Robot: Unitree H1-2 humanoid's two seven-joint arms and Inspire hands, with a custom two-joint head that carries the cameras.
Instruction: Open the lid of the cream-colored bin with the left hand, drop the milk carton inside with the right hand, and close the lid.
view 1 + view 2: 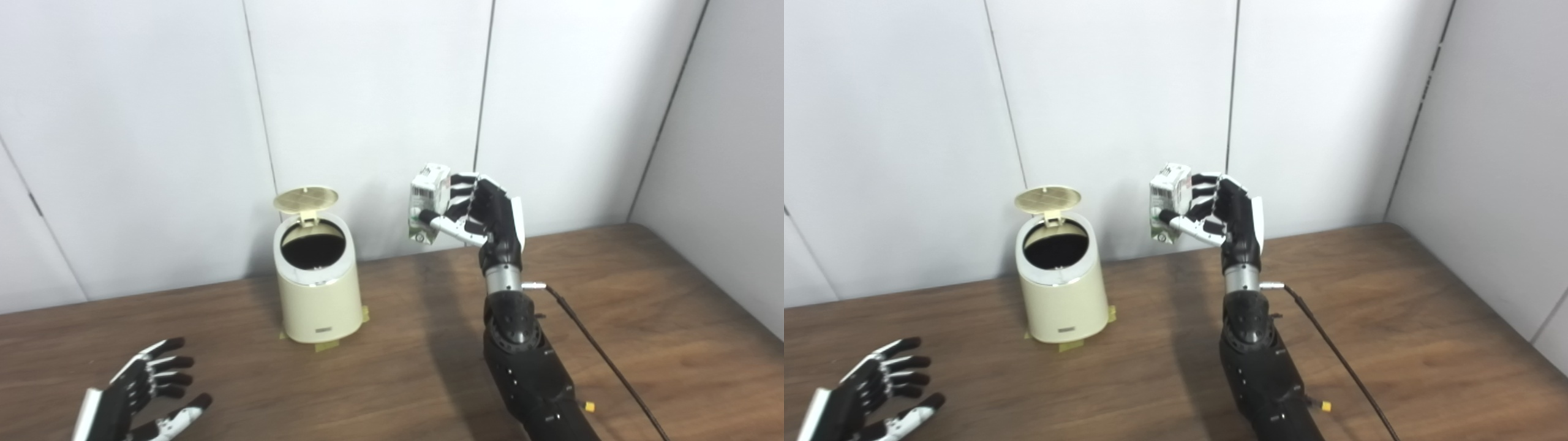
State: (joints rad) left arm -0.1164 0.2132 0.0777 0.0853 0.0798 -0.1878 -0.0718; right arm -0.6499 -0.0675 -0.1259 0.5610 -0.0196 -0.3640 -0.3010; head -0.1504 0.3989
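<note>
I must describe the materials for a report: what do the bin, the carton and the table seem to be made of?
Bin: probably plastic, cream and smooth with a soft sheen; a shiny, metal-looking ring runs around its opening.
Carton, held in the right hand: likely coated paperboard, judging by its printed faces and folded top.
Table: wood or wood-look laminate, brown with visible grain; which one is unclear.

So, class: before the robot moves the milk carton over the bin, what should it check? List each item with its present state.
1. Lid up: ok, standing upright behind the mouth.
2. Bin opening unblocked: ok, dark mouth fully exposed.
3. Milk carton gripped by right hand: ok, fingers wrapped around it, lifted clear of the table.
4. Carton above the opening: not ok, it is off to the bin's right.
5. Left hand clear of the bin: ok, open, low at the near left.
6. Room inside the bin: cannot tell, interior is dark.
</note>
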